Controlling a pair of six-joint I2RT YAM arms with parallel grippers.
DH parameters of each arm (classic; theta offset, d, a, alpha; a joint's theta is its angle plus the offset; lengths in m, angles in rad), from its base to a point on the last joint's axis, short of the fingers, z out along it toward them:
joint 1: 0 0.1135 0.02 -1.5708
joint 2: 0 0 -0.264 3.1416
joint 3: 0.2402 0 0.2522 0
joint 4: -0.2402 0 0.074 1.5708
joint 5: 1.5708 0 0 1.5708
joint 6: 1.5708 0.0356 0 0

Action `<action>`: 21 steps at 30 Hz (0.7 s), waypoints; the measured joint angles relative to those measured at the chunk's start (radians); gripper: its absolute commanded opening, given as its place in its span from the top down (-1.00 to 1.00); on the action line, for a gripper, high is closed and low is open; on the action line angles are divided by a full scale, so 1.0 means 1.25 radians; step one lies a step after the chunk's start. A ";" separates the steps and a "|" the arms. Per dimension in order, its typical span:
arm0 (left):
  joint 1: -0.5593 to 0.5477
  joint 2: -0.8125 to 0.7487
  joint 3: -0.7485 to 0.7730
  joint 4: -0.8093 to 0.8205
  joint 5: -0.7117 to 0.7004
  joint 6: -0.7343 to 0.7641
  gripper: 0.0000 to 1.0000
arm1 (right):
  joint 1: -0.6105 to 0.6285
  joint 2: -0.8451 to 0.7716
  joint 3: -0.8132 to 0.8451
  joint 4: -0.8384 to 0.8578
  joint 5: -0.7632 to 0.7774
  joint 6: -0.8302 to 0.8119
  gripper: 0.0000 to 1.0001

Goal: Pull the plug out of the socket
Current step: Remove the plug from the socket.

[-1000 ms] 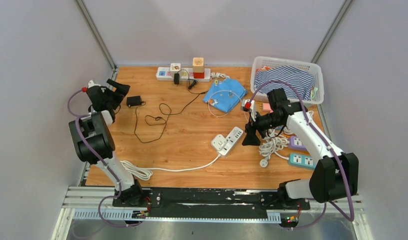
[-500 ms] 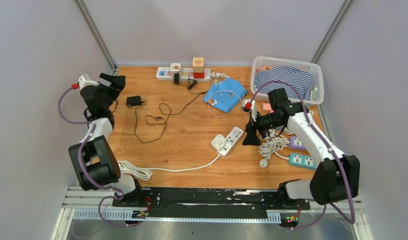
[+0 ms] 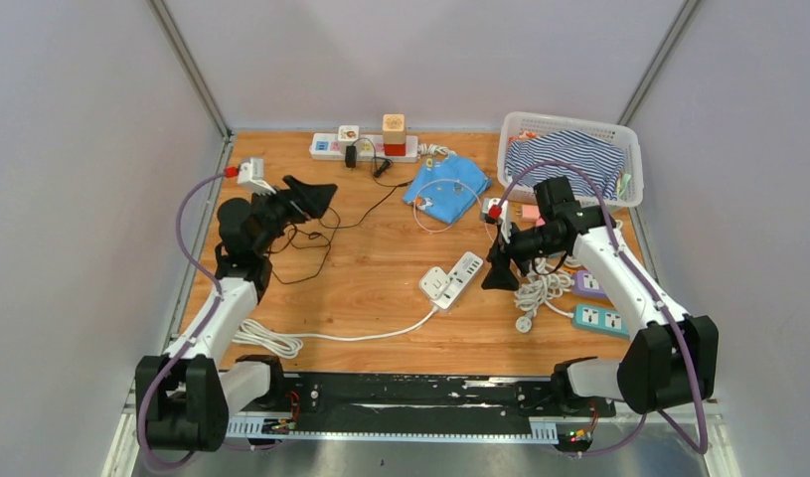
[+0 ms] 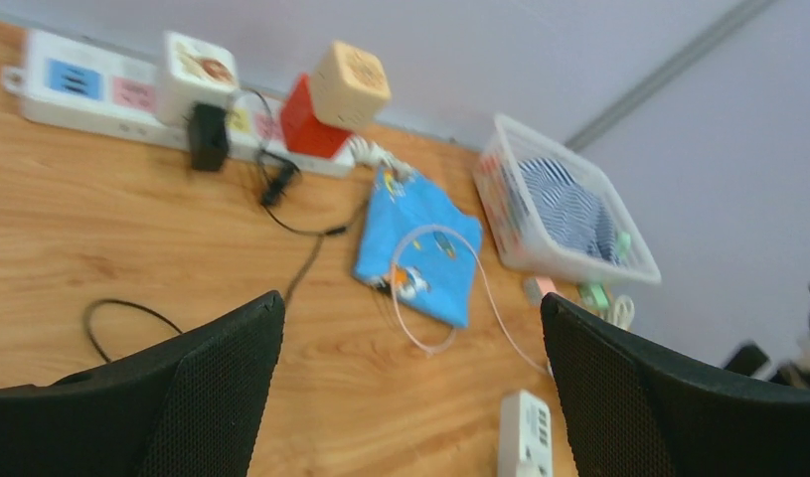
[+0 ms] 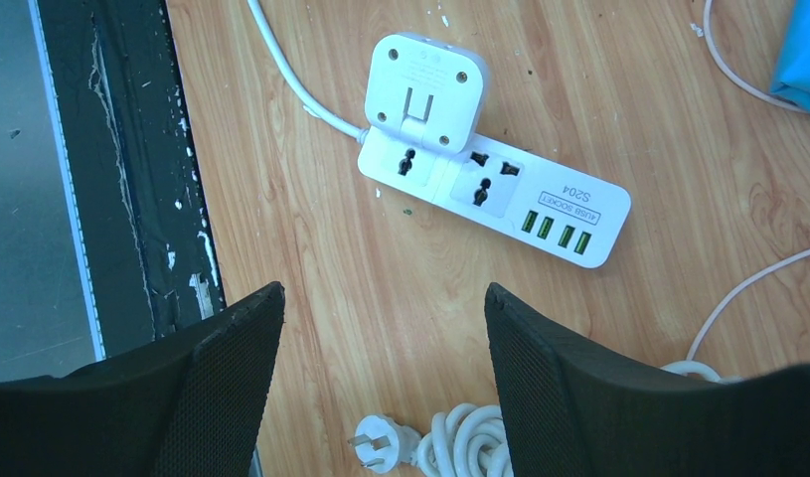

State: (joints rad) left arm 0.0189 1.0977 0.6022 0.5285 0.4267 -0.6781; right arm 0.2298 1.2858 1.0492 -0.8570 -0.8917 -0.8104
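**Top view.** The white power strip (image 3: 464, 270) lies flat near the middle of the table (image 3: 381, 318). The square white plug (image 3: 435, 283) is seated in its near-left end, where the cord enters. The right gripper (image 3: 498, 274) hangs just right of the strip and points down. The left gripper (image 3: 316, 195) is raised over a black cable (image 3: 301, 238), well apart from the strip.

**Left wrist view.** Jaws spread wide, nothing between them.

**Right wrist view.** Jaws parted and empty. The plug sits in the strip beyond the fingertips, untouched.
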 measured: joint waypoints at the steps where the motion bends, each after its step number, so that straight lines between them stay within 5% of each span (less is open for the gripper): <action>1: -0.018 -0.013 -0.015 0.000 0.004 0.012 -1.00 | 0.000 -0.001 -0.002 0.000 -0.002 -0.002 -0.50; 14: -0.261 -0.186 -0.204 -0.005 0.010 0.132 -1.00 | 0.000 -0.027 -0.047 0.005 -0.043 -0.078 -0.50; 21: -0.318 -0.168 -0.279 0.061 -0.035 0.117 -1.00 | 0.000 -0.059 -0.081 0.003 -0.071 -0.153 -0.51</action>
State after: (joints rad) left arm -0.3782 0.8879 0.2539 0.6044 0.3828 -0.5320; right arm 0.2302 1.2121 0.9485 -0.8528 -0.9806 -1.0016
